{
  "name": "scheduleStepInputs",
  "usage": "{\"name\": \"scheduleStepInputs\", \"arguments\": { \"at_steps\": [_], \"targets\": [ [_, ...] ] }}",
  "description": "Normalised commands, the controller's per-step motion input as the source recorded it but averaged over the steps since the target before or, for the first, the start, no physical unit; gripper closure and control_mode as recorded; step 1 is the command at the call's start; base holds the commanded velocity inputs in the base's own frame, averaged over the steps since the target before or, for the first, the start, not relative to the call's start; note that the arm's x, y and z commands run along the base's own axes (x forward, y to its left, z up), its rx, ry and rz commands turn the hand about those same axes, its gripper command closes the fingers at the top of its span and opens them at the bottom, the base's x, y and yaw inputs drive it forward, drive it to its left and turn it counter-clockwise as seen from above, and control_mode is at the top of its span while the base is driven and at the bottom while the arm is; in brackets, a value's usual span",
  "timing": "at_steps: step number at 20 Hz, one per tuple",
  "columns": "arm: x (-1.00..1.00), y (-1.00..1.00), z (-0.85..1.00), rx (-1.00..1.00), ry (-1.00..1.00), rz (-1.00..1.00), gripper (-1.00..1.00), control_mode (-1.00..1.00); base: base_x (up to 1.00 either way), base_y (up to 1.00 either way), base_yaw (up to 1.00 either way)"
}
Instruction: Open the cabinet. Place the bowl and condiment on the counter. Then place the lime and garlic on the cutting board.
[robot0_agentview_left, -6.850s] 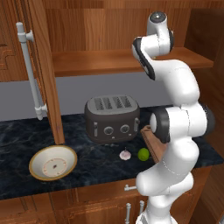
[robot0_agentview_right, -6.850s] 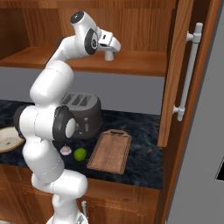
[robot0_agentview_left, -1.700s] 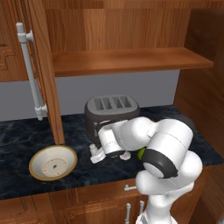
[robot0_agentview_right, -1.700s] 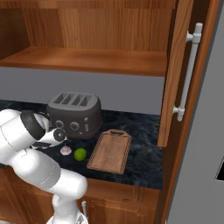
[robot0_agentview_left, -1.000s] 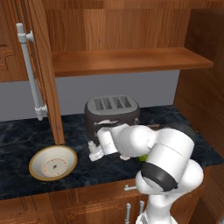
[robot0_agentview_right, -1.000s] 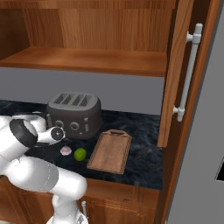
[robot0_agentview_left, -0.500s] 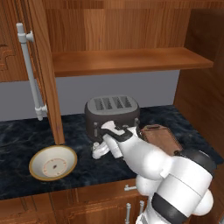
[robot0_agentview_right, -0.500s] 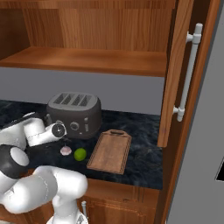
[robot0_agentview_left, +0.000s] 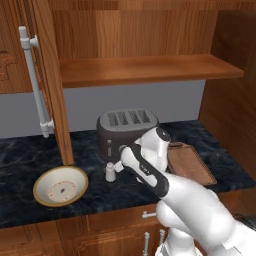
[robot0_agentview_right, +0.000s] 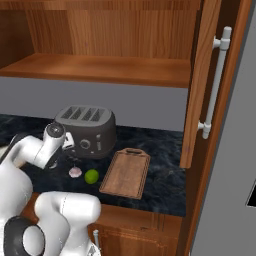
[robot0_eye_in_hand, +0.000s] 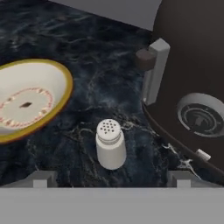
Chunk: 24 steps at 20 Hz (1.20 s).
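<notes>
The cabinet (robot0_agentview_left: 150, 70) stands open with a bare wooden shelf. On the counter (robot0_agentview_left: 20, 155) sit the bowl (robot0_agentview_left: 61, 186) at the left and the condiment, a grey-white shaker (robot0_agentview_left: 110, 172), upright beside the toaster. My gripper (robot0_agentview_left: 117, 166) hovers low just right of the shaker. In the hand view my gripper (robot0_eye_in_hand: 111, 179) is open, and the shaker (robot0_eye_in_hand: 110, 144) stands free just beyond the fingertips (robot0_eye_in_hand: 41, 179), with the bowl (robot0_eye_in_hand: 30, 100) to its left. The lime (robot0_agentview_right: 91, 176) and garlic (robot0_agentview_right: 75, 172) lie on the counter left of the cutting board (robot0_agentview_right: 125, 172).
A dark four-slot toaster (robot0_agentview_left: 127, 130) stands right behind the shaker, close to my hand. The open cabinet doors hang at the left (robot0_agentview_left: 47, 85) and the right (robot0_agentview_right: 205, 85), each with a long silver handle. Bare counter lies in front of the bowl and shaker.
The jaws have spread a little wider and the shaker stands alone on the counter. My arm has swung up and back, so the hand sits slightly farther from the shaker.
</notes>
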Motion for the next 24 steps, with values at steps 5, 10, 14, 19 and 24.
{"name": "scheduleStepInputs", "arguments": {
  "at_steps": [5,10,14,19,24],
  "targets": [
    [-0.37,-0.81,0.26,-0.14,0.17,-0.16,-1.0,-1.0,0.0,0.0,0.0],
    [-0.03,-0.44,-0.08,-0.18,0.25,-0.28,-1.0,-1.0,0.0,0.0,0.0],
    [0.12,-0.13,-0.18,-0.1,0.22,-0.12,-1.0,-1.0,0.0,0.0,0.0],
    [0.26,-0.14,-0.36,-0.05,0.21,-0.02,-1.0,-1.0,0.0,0.0,0.0],
    [0.09,-0.13,-0.33,0.0,0.11,0.0,-1.0,-1.0,0.0,0.0,0.0]
  ]
}}
